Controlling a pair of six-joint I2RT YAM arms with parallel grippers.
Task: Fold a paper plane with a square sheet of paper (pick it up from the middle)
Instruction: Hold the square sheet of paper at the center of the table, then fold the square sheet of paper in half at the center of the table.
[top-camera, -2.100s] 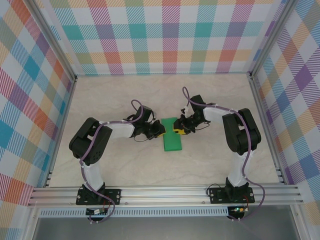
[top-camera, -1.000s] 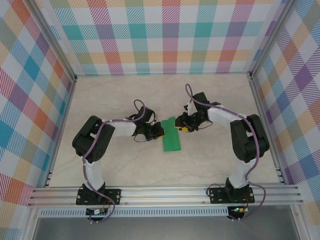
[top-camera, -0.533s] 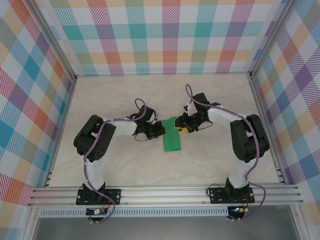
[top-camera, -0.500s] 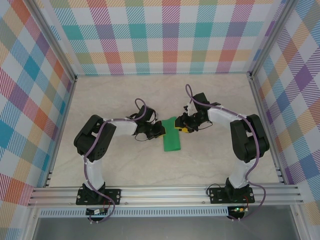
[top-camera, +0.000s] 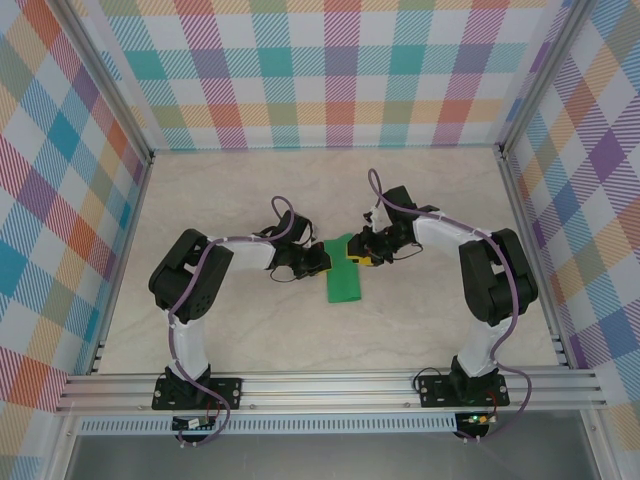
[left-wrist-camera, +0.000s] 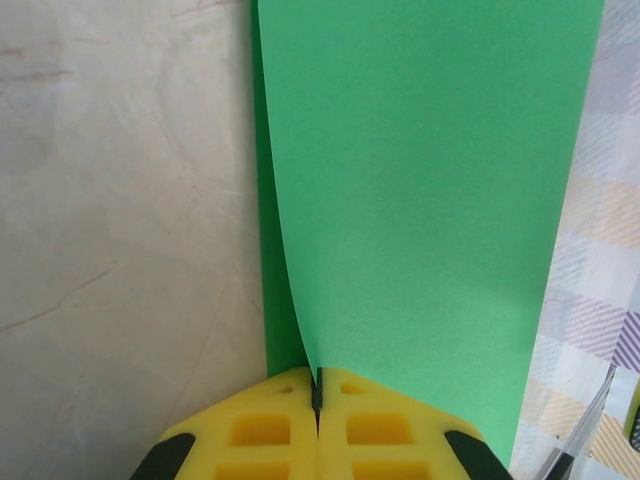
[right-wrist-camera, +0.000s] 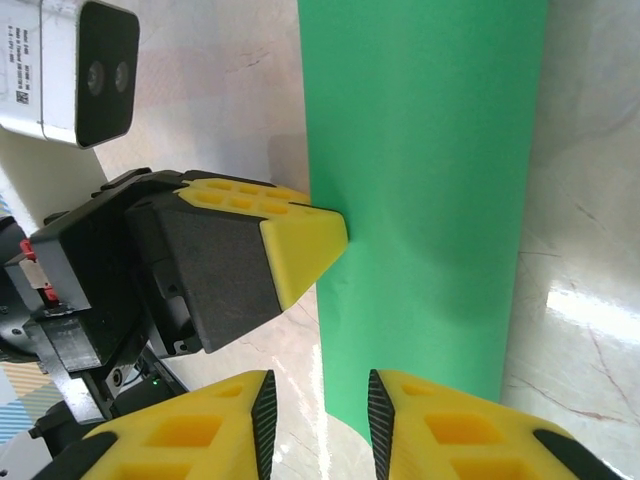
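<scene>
Pale marble-look table (top-camera: 430, 320), plaid walls (top-camera: 340, 70) round it. Mid-table lies the sheet of paper (top-camera: 345, 285), bright green, already doubled into a narrow strip w/ two layers. Its near end rests flat on the table. Further up, at the strip's left edge, the left gripper (left-wrist-camera: 316, 388) is clamped tight on the top layer, which curls up off the lower one right at the tips. Opposite, at the strip's right edge, the right gripper (right-wrist-camera: 318, 400) has its jaws a little apart, one finger over the paper. Whether any edge sits btwn them can't be told. Beyond both, the strip's far end looks raised & skewed.

Change: approx two sec ago the strip lay as a neat flat rectangle. Since then the far part has tipped up and the right arm's elbow has swung outward; over the last sec, hardly any shift. Judgement: a nose-corner fold is being set up w/ the left side holding the layer, and most creases are yet to do.
</scene>
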